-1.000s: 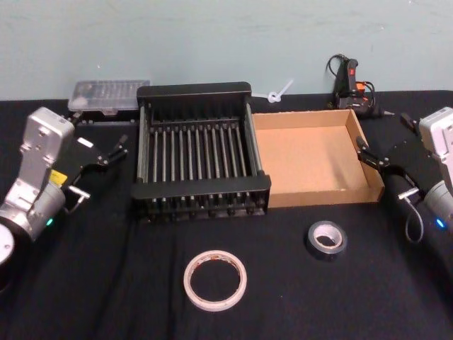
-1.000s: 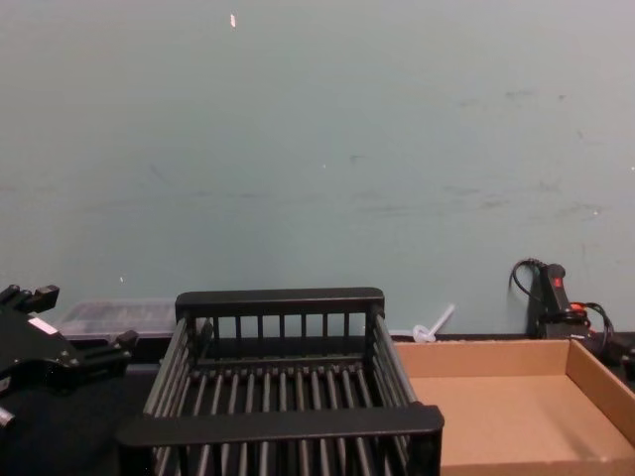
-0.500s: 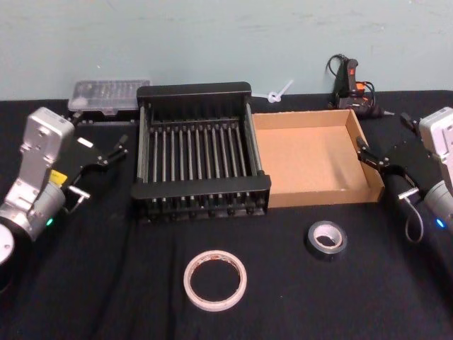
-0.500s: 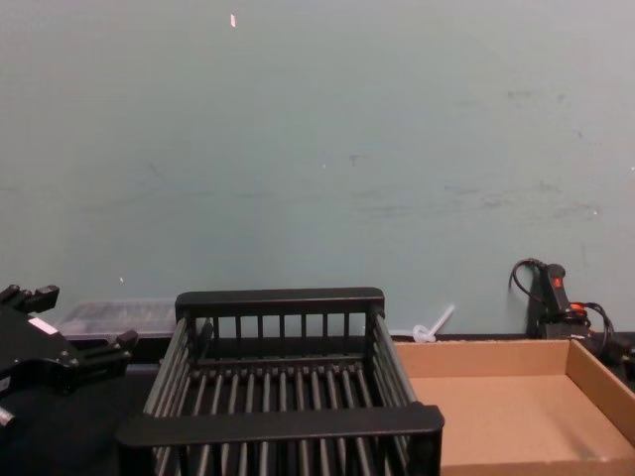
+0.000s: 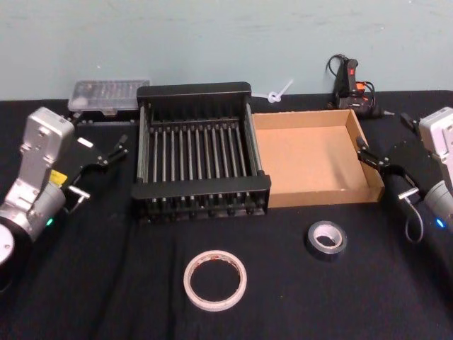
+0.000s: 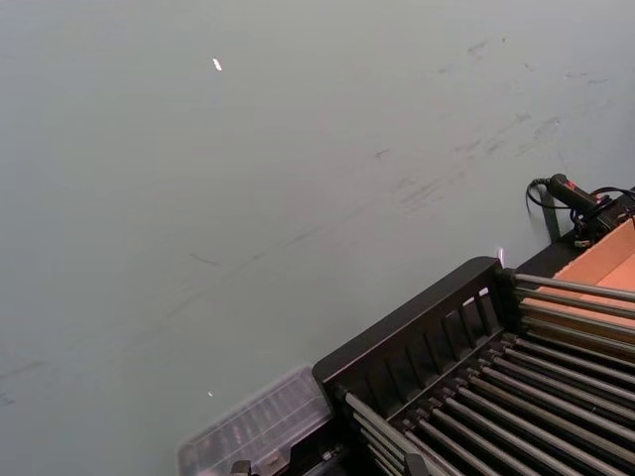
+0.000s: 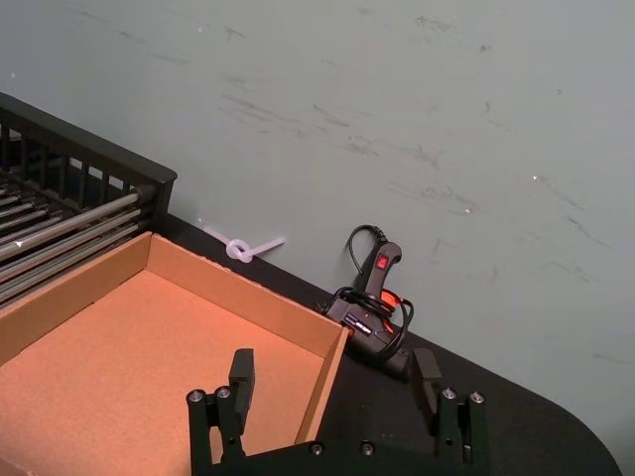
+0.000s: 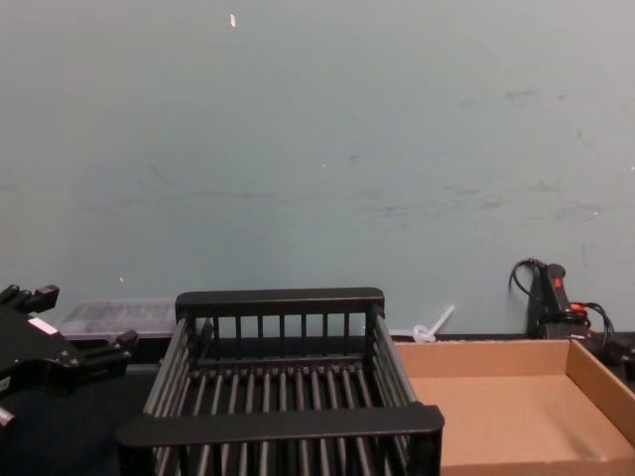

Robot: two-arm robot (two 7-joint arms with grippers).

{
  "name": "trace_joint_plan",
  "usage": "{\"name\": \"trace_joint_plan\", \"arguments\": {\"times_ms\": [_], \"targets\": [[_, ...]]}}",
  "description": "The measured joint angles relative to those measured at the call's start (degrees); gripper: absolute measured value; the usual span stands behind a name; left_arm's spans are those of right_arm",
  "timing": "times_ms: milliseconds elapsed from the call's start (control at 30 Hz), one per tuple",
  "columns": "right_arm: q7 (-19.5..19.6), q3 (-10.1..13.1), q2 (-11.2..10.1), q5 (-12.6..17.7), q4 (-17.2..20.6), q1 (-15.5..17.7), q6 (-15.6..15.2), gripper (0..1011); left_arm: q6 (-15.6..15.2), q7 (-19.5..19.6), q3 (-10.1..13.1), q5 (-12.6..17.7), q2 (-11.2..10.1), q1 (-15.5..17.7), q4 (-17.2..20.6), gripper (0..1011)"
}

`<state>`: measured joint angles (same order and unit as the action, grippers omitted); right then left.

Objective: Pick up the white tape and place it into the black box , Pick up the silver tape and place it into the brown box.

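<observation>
The white tape [image 5: 215,280] lies flat on the black cloth near the front edge, in front of the black box [image 5: 198,188]. The silver tape [image 5: 326,239] lies flat to its right, in front of the brown box [image 5: 322,193]. The two boxes stand side by side and hold nothing. My left gripper [image 5: 99,132] hovers open to the left of the black box [image 8: 280,298], well behind the white tape. My right gripper [image 5: 383,133] is open by the brown box's right wall. In the right wrist view the right gripper [image 7: 332,372] spans the corner of the brown box [image 7: 238,288].
A clear plastic case [image 5: 108,94] lies behind the black box at the back left. A black glue gun [image 5: 350,83] with a cable stands behind the brown box at the back right. A white zip tie [image 5: 277,93] lies against the wall.
</observation>
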<state>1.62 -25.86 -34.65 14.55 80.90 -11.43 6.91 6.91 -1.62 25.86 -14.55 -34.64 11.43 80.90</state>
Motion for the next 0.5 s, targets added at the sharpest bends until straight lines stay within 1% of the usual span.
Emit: {"name": "trace_joint_plan", "arguments": {"times_ms": [500], "targets": [[0.0, 0.0, 0.0, 0.0, 0.0, 0.0, 0.0, 1002, 0.0, 0.0, 0.0, 0.0, 0.0, 0.0, 0.0, 1001]]}}
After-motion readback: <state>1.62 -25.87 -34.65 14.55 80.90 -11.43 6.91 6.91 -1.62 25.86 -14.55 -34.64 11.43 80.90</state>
